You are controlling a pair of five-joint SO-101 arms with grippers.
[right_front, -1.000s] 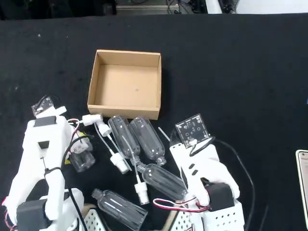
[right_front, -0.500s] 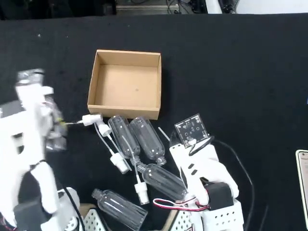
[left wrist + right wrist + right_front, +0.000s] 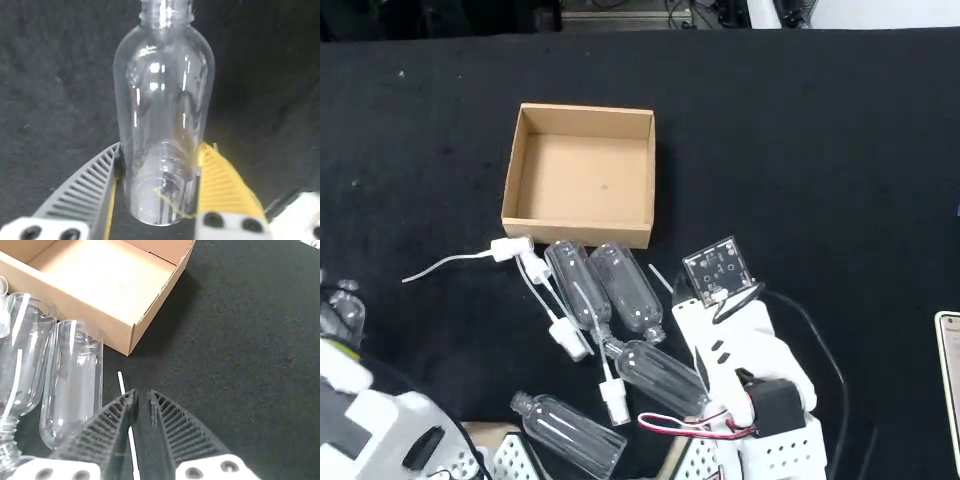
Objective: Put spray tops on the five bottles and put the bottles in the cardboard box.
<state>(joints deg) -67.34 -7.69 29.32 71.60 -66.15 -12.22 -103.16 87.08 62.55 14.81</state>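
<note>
My left gripper [image 3: 160, 200] is opening around a clear, uncapped bottle [image 3: 162, 110], its base between the grey and yellow fingers. In the high view that bottle [image 3: 342, 308] is at the table's left edge, above the left arm [image 3: 375, 445]. Several more bare bottles [image 3: 578, 283] [image 3: 628, 288] [image 3: 660, 375] [image 3: 568, 432] lie in front of the cardboard box [image 3: 582, 235], among white spray tops [image 3: 510, 247] [image 3: 570, 340] [image 3: 613, 395]. My right gripper [image 3: 142, 396] is shut on nothing, low over the cloth beside one bottle [image 3: 70, 385] and near the box corner [image 3: 131, 340].
Black cloth covers the table. A loose white dip tube [image 3: 129, 432] lies under the right gripper. The right arm [image 3: 750, 370] stands at the near edge beside the bottles. A flat white object [image 3: 948, 350] lies at the far right edge.
The left arm has swung away from the spray tops to the near left edge, carrying the bottle. The right arm has kept still.
</note>
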